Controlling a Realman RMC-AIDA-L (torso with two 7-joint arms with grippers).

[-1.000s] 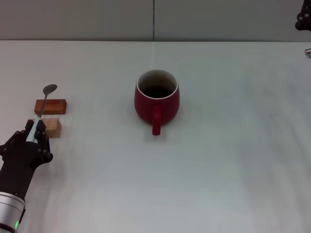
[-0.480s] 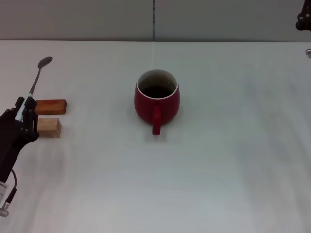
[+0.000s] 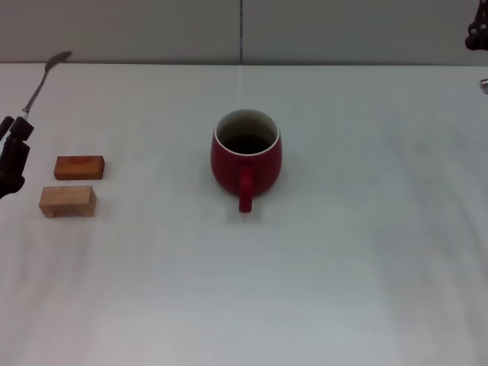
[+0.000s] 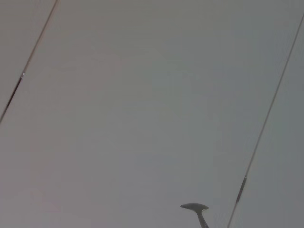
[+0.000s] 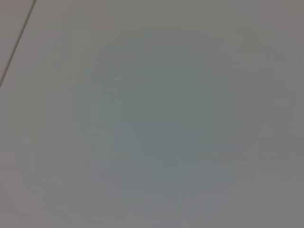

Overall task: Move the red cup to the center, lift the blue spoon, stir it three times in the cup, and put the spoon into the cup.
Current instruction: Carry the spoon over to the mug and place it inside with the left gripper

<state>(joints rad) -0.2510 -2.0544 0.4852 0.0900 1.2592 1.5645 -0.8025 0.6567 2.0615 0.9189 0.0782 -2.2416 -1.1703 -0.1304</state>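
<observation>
The red cup [image 3: 245, 158] stands upright at the middle of the white table [image 3: 366, 229], handle toward me, dark inside. My left gripper [image 3: 14, 145] is at the far left edge of the head view, raised above the table and shut on the blue spoon [image 3: 42, 80]. The spoon's grey bowl points up and away. Its bowl also shows in the left wrist view [image 4: 194, 207]. The right gripper [image 3: 479, 34] is parked at the top right corner; its fingers cannot be made out.
Two small wooden blocks lie at the left: a reddish one [image 3: 79, 167] and a paler one [image 3: 68, 200] in front of it. The right wrist view shows only a plain grey surface.
My left gripper has lifted the spoon off the blocks, moving up and to the left. The cup and the blocks have not moved.
</observation>
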